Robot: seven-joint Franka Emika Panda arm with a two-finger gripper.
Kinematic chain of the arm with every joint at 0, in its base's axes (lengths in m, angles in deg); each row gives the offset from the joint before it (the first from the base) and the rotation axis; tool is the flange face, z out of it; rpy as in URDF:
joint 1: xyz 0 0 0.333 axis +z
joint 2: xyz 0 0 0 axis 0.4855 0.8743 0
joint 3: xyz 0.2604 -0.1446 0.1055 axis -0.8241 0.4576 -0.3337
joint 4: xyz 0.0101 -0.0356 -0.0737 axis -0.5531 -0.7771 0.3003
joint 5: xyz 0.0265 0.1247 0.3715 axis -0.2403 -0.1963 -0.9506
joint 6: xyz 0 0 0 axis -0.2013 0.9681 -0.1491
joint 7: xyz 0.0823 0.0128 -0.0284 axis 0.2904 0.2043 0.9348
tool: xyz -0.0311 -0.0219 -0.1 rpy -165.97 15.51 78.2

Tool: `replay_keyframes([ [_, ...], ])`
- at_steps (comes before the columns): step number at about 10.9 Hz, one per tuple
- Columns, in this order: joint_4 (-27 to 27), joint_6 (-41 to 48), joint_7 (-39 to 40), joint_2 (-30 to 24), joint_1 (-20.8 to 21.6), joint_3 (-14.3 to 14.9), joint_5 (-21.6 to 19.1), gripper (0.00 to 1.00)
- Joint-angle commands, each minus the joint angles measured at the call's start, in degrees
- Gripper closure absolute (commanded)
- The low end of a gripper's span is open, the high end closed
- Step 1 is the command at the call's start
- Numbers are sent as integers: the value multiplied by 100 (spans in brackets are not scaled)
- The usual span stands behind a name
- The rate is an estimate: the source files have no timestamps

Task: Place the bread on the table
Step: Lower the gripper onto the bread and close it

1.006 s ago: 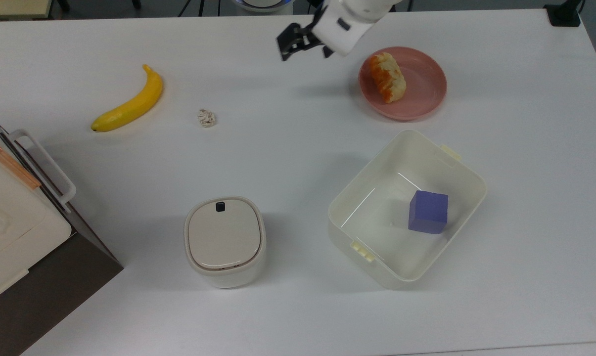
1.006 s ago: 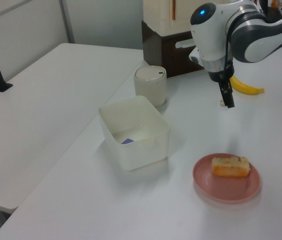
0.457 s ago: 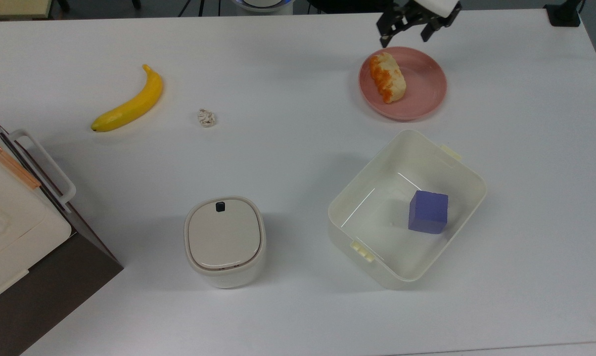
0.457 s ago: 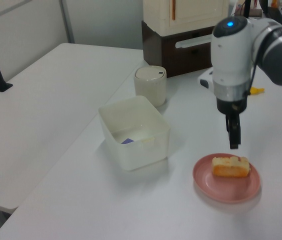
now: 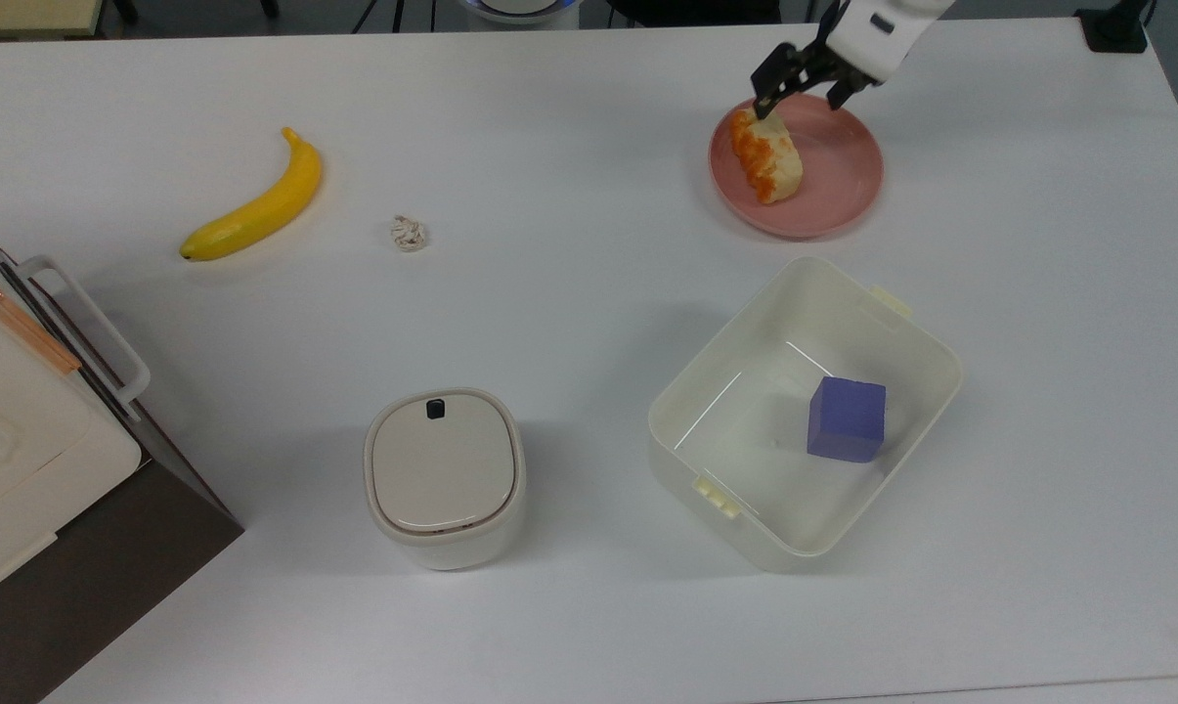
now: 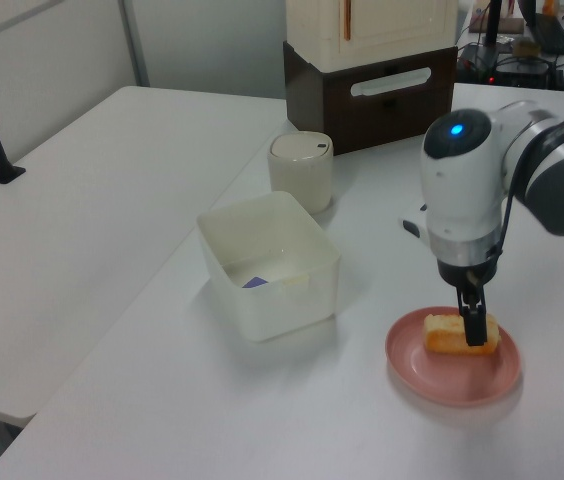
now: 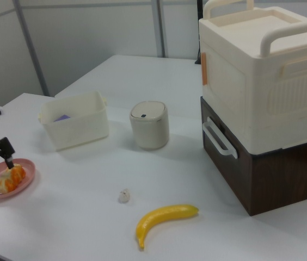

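Since the earlier frames the gripper (image 5: 809, 88) has travelled along the far edge of the surface (image 5: 569, 293) in the top view, from a point between the banana (image 5: 256, 200) and the pink plate (image 5: 843, 196) to directly over the plate, and has descended toward the bread (image 5: 766, 154). Its jaws are spread and still above the end of the loaf nearest the far edge, offset to one side of it; they are not yet closed on it. The bread lies on the pink plate, near the far right corner of the surface in the top view, toward the top view's left side of the plate. Risk: the jaws sit over one end of the loaf rather than its middle, so a closure at that end would probably grip off-centre; the loaf could pivot or slip out during the lift, and a fingertip could catch the plate rim and drag the plate. The bread is a small oblong loaf with pale cream sides and a bumpy orange-brown glazed top; it looks soft, so excessive closing force would likely dent it.
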Motion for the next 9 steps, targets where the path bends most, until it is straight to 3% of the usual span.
replay_keyframes([
  [1,-28,-260,-75,261,-209,43,374,0],
  [3,-45,-269,-75,349,-271,52,436,0],
  [4,-54,-261,-101,393,-245,52,489,6],
  [5,-54,-261,-101,437,-236,52,559,63],
  [6,-63,-261,-101,464,-218,52,629,100],
  [9,42,-156,301,351,-288,60,710,100],
])
